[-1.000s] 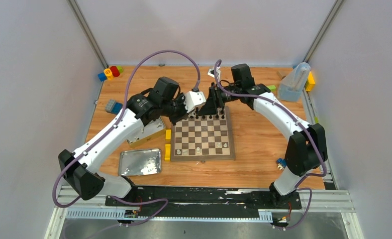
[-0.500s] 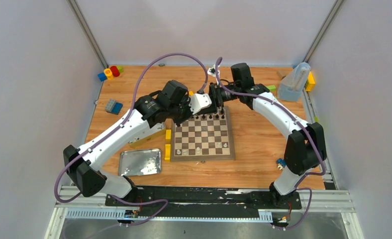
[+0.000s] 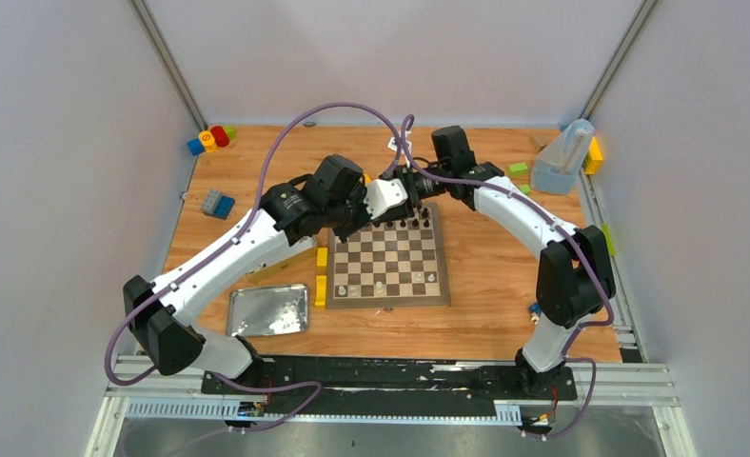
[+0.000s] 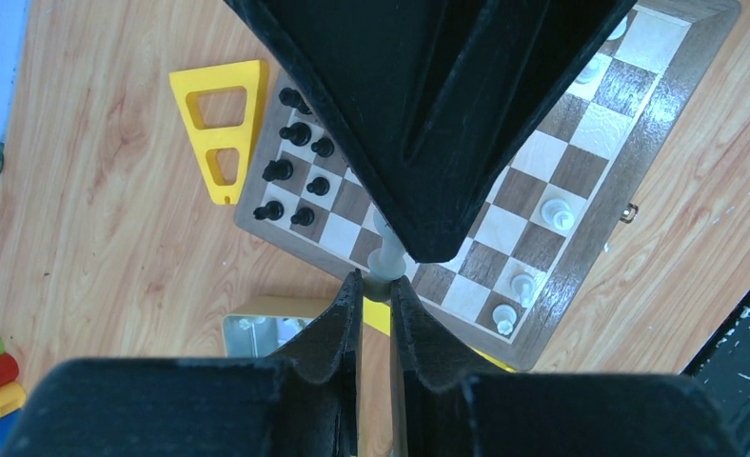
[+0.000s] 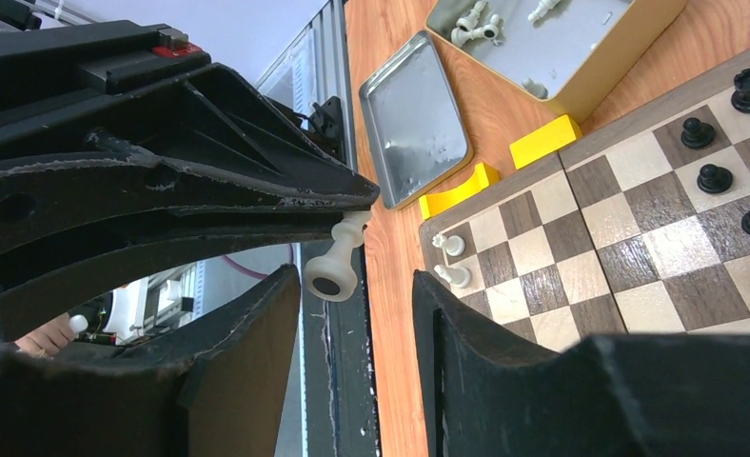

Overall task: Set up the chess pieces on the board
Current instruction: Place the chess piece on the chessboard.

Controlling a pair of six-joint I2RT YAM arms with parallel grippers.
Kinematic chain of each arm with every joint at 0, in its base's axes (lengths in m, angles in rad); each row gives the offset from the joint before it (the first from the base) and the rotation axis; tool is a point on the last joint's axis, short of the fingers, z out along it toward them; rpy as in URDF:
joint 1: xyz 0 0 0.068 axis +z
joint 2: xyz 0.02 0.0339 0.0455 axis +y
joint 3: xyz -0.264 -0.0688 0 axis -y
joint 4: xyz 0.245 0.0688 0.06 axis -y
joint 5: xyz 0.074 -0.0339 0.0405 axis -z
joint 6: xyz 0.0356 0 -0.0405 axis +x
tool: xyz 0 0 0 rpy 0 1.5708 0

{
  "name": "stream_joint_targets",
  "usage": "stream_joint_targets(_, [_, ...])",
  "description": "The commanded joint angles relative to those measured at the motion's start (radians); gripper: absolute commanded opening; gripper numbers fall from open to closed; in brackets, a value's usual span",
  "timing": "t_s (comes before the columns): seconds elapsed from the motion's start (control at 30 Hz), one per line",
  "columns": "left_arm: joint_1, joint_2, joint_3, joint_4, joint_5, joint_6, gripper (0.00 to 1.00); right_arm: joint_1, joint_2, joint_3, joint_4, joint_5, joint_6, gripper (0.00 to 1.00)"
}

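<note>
The white piece (image 5: 336,267) could be dropping onto the board (image 3: 390,302) and knocking the black pieces (image 4: 278,171) if the left tool (image 4: 376,286) is letting go before the right tool (image 5: 357,314) is gripping. The left tool is pinching the piece by one end above the board's far edge; the right tool's jaws are standing spread either side of it, apparently touching nothing.

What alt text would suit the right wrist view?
The left tool holds a white chess piece, base toward the camera, between the right tool's open fingers. Beyond lie the chessboard and a tin of white pieces.
</note>
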Motion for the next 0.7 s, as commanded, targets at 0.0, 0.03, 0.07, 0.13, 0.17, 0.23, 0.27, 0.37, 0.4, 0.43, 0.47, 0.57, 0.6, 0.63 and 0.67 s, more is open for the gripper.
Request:
stream_joint_targets(0.0, [-0.011,0.002,0.047,0.029,-0.009,-0.023,0.07,0.016,0.009,0.035,0.039,-0.016,0.008,0.46])
stream_joint_targets(0.03, [-0.011,0.003,0.045,0.028,-0.01,-0.022,0.07,0.018,0.01,0.036,0.038,-0.017,0.008,0.44])
stream_joint_targets(0.07, [-0.012,0.004,0.045,0.029,-0.011,-0.022,0.07,0.02,0.013,0.037,0.038,-0.018,0.008,0.43])
stream_joint_targets(0.13, [-0.014,0.006,0.045,0.028,-0.014,-0.021,0.07,0.024,0.015,0.039,0.038,-0.02,0.008,0.39])
stream_joint_targets(0.17, [-0.015,0.007,0.046,0.027,-0.016,-0.02,0.07,0.027,0.015,0.04,0.039,-0.019,0.008,0.37])
stream_joint_targets(0.23, [-0.018,0.009,0.047,0.025,-0.018,-0.019,0.07,0.028,0.018,0.043,0.038,-0.022,0.009,0.34])
stream_joint_targets(0.27, [-0.02,0.011,0.048,0.025,-0.02,-0.018,0.07,0.029,0.019,0.045,0.038,-0.025,0.01,0.32])
stream_joint_targets(0.37, [-0.023,0.014,0.049,0.022,-0.025,-0.016,0.07,0.028,0.019,0.046,0.038,-0.026,0.012,0.27])
stream_joint_targets(0.4, [-0.024,0.015,0.05,0.022,-0.027,-0.018,0.08,0.029,0.018,0.045,0.038,-0.027,0.012,0.25])
stream_joint_targets(0.43, [-0.025,0.016,0.05,0.023,-0.028,-0.018,0.09,0.028,0.019,0.046,0.036,-0.029,0.011,0.23])
stream_joint_targets(0.47, [-0.025,0.017,0.051,0.023,-0.031,-0.018,0.11,0.028,0.018,0.045,0.036,-0.03,0.008,0.2])
stream_joint_targets(0.57, [-0.025,0.018,0.051,0.027,-0.036,-0.02,0.24,0.028,0.011,0.041,0.037,-0.028,0.003,0.11])
stream_joint_targets(0.6, [-0.025,0.015,0.049,0.033,-0.038,-0.022,0.28,0.027,0.008,0.039,0.036,-0.027,0.0,0.08])
stream_joint_targets(0.63, [-0.025,0.012,0.047,0.037,-0.039,-0.024,0.35,0.024,0.004,0.035,0.037,-0.025,-0.002,0.06])
stream_joint_targets(0.67, [-0.025,0.004,0.043,0.046,-0.04,-0.028,0.39,0.021,0.0,0.029,0.037,-0.025,-0.005,0.04])
